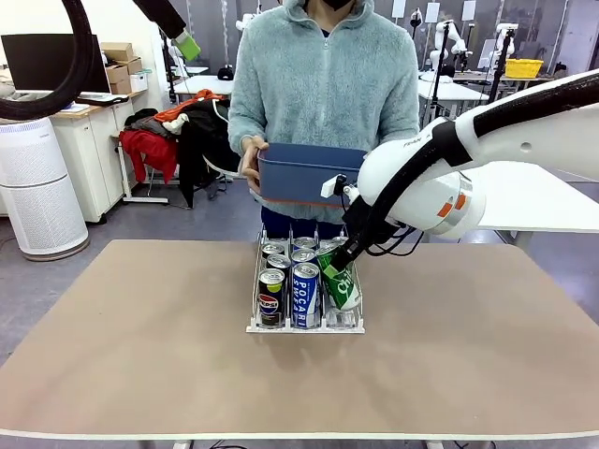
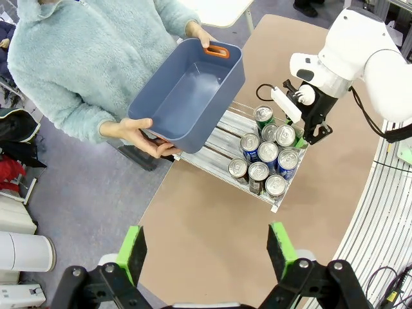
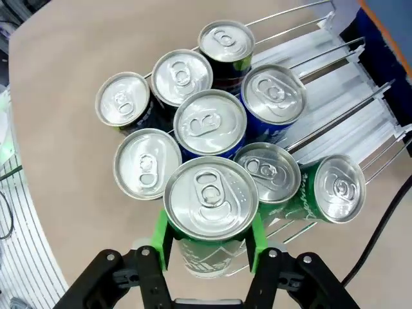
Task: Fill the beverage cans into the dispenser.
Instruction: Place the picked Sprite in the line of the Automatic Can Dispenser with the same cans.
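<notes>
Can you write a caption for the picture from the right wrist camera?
Right gripper clamps a green can over the dispenser full of cans.

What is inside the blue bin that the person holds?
Seen from the left wrist, the blue bin holds nothing on its visible floor. Its near wall covers the corner closest to the person's hand.
</notes>
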You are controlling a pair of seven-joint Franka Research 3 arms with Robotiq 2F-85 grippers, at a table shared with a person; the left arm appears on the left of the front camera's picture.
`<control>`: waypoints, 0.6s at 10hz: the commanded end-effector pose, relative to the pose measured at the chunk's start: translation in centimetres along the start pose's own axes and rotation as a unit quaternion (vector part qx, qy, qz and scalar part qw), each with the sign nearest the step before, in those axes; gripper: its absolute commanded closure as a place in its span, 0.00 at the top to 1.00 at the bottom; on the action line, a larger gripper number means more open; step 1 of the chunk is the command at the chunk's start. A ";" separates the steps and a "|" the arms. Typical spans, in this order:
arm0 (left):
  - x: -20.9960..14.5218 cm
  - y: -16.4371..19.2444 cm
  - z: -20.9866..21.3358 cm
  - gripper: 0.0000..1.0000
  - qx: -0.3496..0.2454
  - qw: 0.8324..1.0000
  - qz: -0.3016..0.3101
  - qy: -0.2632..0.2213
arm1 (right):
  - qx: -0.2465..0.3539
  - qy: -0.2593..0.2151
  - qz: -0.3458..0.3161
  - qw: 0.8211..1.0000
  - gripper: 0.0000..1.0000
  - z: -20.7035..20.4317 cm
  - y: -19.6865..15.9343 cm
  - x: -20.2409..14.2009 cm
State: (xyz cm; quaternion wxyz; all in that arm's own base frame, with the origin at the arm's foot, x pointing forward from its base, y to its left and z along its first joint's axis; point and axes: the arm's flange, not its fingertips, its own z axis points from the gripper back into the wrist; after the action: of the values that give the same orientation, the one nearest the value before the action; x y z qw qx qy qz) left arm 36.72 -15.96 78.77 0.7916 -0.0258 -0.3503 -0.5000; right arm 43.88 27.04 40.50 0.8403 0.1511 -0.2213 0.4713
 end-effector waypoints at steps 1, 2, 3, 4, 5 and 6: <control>-0.1 0.0 0.0 1.00 0.001 1.000 0.000 -0.001 | -0.042 -0.038 0.013 0.998 0.58 -1.3 -3.8 -0.9; -0.1 0.0 0.0 1.00 0.001 1.000 0.000 -0.001 | -0.046 -0.038 0.017 0.998 0.58 -1.2 -4.8 -1.0; -0.1 0.0 0.0 1.00 0.001 1.000 0.000 -0.001 | -0.046 -0.046 0.020 0.998 0.58 -1.0 -5.5 -1.1; -0.1 0.0 0.0 1.00 0.001 1.000 0.000 -0.001 | -0.044 -0.059 0.016 0.997 0.58 -1.2 -5.8 -1.1; -0.1 0.0 0.0 1.00 0.001 1.000 0.000 -0.001 | -0.012 -0.057 0.014 0.998 0.58 -1.3 -5.2 -1.7; -0.1 0.0 0.0 1.00 0.001 1.000 0.000 -0.001 | 0.020 -0.058 0.009 0.998 0.58 -0.9 -4.8 -2.3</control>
State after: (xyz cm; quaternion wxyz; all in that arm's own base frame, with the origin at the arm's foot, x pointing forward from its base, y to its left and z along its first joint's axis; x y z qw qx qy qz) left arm 36.72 -15.96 78.76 0.7916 -0.0258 -0.3503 -0.5000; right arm 46.51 24.93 38.80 0.8319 0.1711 -0.2438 0.4683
